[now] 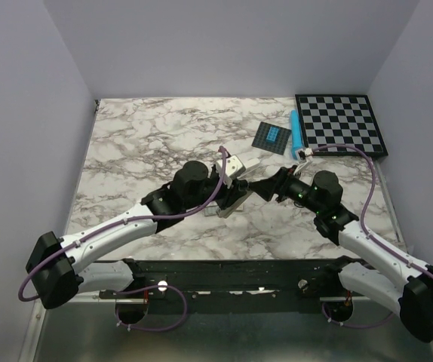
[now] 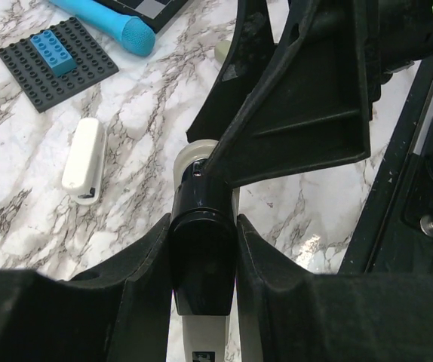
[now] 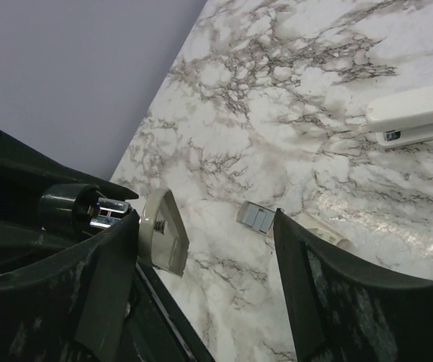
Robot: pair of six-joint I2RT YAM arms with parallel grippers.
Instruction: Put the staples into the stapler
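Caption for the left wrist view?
Left gripper clamps the black stapler, right gripper's finger at its tip; white block lies beyond.

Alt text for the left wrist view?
The left gripper clamps the black stapler; the right gripper's black finger reaches its far end. On the marble table to the left lie a white oblong block and a blue brick on a black baseplate.

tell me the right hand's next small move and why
Likely close the open right hand on the end of the stapler that the left hand holds. The strip lies loose ahead of it, untouched, while the left hand is clamped on the stapler, so the staples seem to be the missing piece.
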